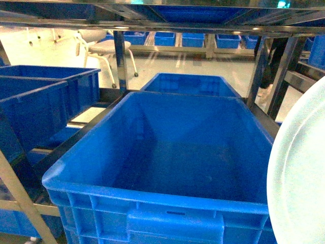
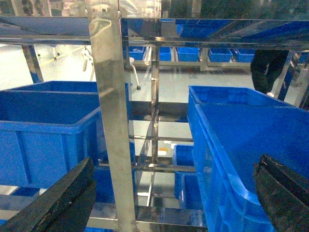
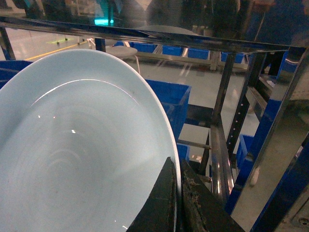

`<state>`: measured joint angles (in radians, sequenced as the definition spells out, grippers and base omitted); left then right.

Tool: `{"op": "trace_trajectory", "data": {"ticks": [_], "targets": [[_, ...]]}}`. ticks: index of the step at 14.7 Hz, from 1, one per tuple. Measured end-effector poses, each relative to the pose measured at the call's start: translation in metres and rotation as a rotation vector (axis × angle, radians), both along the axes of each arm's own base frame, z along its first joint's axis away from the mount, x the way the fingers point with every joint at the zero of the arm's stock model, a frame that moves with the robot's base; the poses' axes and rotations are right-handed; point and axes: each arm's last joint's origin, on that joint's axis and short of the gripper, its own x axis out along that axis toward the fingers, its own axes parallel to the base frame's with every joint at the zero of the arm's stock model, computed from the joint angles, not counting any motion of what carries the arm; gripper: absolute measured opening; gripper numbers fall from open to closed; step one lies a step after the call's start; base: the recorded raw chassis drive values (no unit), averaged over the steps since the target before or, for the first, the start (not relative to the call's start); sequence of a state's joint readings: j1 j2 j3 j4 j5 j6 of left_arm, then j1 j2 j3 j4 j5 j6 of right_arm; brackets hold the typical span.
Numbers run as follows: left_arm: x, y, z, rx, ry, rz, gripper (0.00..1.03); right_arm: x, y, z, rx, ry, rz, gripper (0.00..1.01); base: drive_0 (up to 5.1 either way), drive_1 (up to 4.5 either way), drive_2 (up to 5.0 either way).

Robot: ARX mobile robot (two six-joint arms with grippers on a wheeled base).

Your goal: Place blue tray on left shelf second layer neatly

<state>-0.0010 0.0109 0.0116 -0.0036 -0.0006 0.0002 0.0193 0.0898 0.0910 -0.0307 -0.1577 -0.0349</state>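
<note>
Blue tray point(image 3: 72, 150): pale sky-blue, round, shallow, glossy w/ low raised rim, unmarked. Held tilted near upright, rim pinched at lower right edge (seen in right wrist view). In head view it shows only as a pale curved slice at far right edge point(image 1: 299, 173), beside the big crate. Left shelf second layer point(image 2: 159, 215): shiny steel rails, angle-bar uprights.

My head camera looks down into the near blue crate point(image 1: 167, 168); my left wrist camera shares it at frame right.
</note>
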Motion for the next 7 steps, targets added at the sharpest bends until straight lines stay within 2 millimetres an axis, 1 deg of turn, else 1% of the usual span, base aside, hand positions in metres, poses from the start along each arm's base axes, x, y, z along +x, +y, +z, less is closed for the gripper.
{"op": "trace_trajectory", "data": {"ticks": [7], "targets": [[0.0, 0.0, 0.0, 0.0, 0.0, 0.0, 0.98, 0.0, 0.0, 0.0, 0.0, 0.0, 0.0, 0.02, 0.0, 0.0, 0.0]]}}
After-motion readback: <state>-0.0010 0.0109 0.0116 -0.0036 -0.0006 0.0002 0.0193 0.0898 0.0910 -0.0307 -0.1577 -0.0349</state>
